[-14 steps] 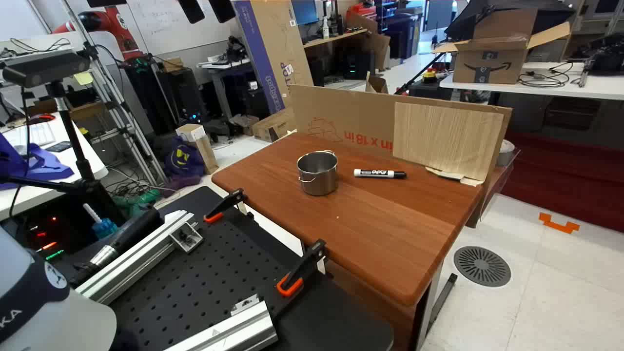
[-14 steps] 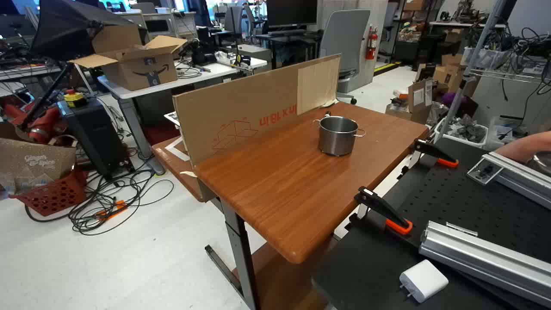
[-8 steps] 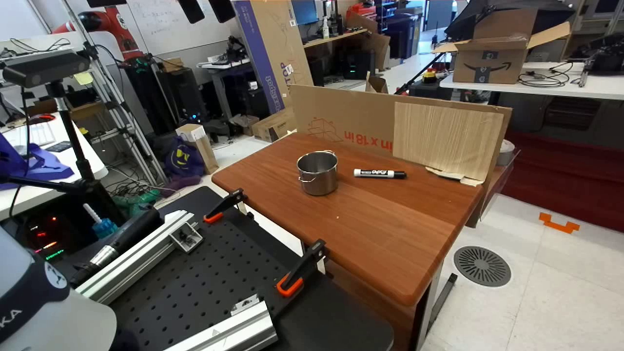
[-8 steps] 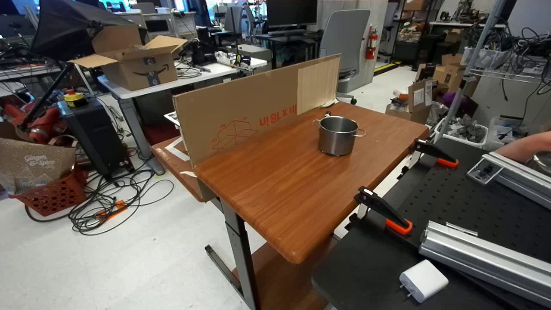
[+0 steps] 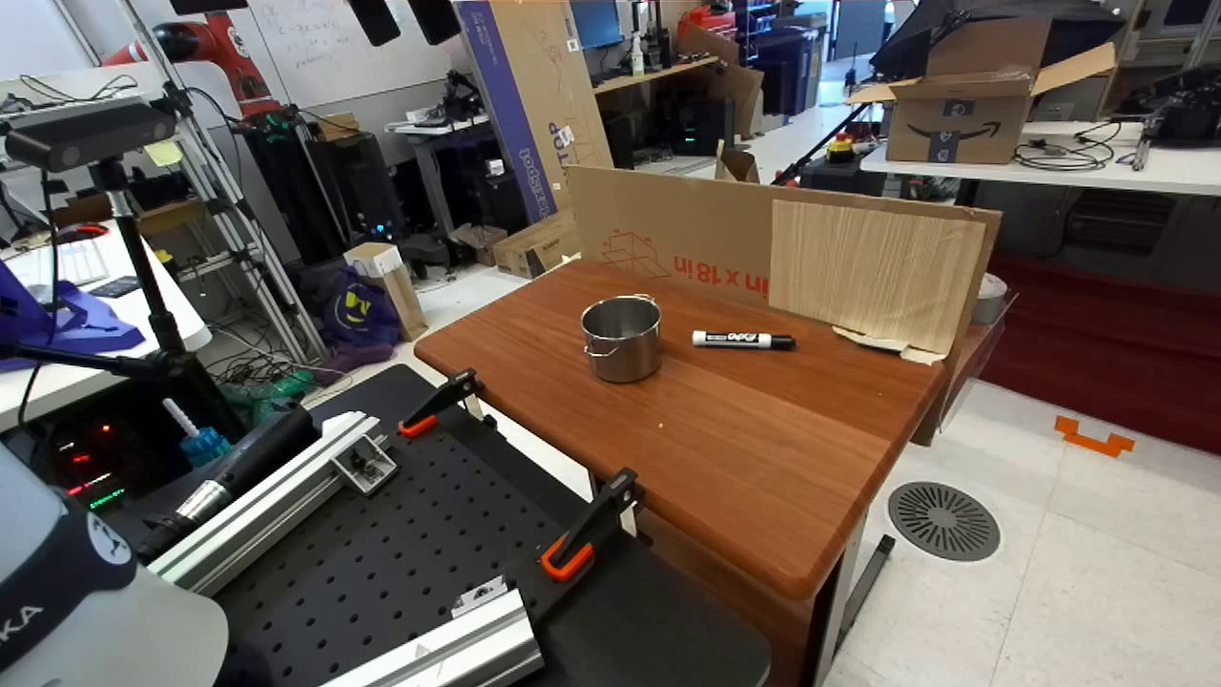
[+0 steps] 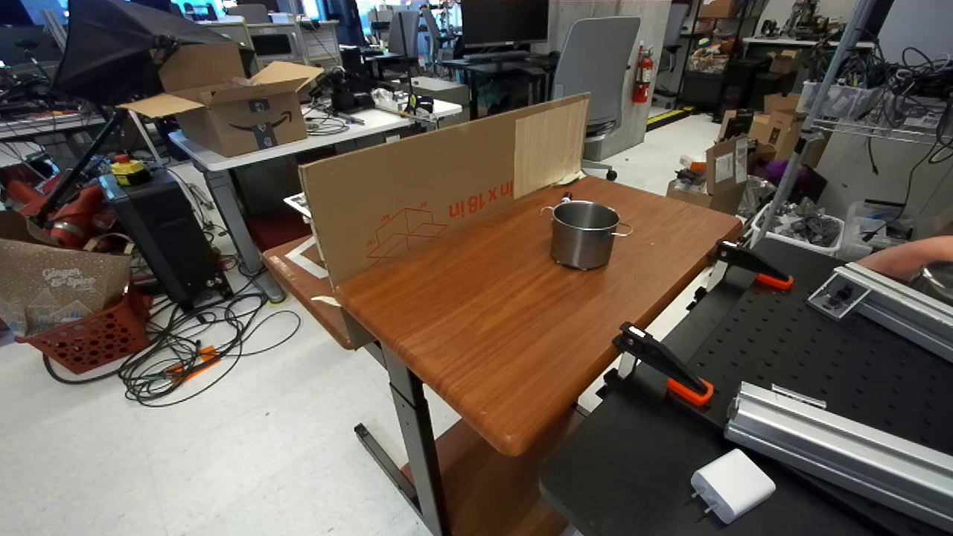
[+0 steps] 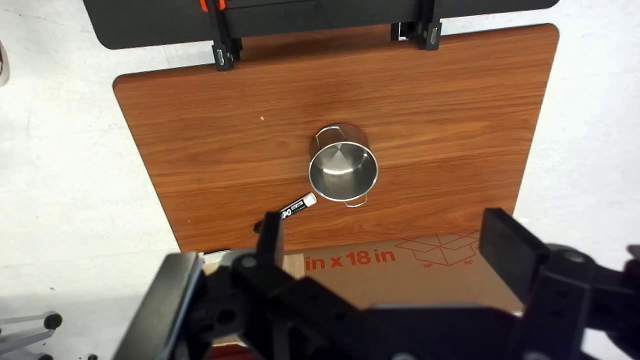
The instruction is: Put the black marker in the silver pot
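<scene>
The black marker lies on the brown table, a white and black marker with a black cap, in an exterior view (image 5: pixel 742 340) and the wrist view (image 7: pixel 296 207). In an exterior view only its dark end (image 6: pixel 566 196) shows behind the pot. The silver pot stands upright with two wire handles, in both exterior views (image 5: pixel 625 361) (image 6: pixel 581 246) and the wrist view (image 7: pixel 354 134). The marker's white end lies close beside the pot. My gripper (image 7: pixel 386 232) is open and empty, high above the table. Its left finger overlaps the marker's capped end in the wrist view.
A cardboard panel (image 5: pixel 687 229) stands along one table edge, near the marker. Two clamps (image 5: pixel 596 520) (image 6: pixel 663 365) hold the opposite edge to a black perforated board (image 5: pixel 382 572). Dark shapes (image 5: pixel 374 21) at the top edge of an exterior view are unclear.
</scene>
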`<action>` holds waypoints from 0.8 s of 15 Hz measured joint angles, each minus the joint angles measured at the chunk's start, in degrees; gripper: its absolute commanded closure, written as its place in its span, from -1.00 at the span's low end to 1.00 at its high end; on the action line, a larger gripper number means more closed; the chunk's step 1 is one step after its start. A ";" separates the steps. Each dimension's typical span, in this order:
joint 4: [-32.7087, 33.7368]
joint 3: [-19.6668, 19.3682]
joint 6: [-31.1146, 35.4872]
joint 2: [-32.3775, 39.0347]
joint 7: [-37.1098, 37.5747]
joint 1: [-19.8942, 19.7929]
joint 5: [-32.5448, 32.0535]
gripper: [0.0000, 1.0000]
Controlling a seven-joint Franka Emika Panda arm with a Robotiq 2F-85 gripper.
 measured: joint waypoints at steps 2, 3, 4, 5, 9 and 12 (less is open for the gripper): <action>0.00 0.00 0.00 0.02 0.00 0.00 0.00 -1.00; 0.02 -0.01 0.26 0.14 0.04 0.00 0.00 -1.00; 0.09 -0.02 0.99 0.45 0.11 0.00 0.00 -1.00; 0.25 -0.05 2.00 1.03 0.20 0.00 0.03 -1.00; 2.49 -0.99 7.25 6.83 0.41 0.00 0.27 -1.00; 5.40 -2.11 11.18 13.37 0.41 0.00 1.57 -1.00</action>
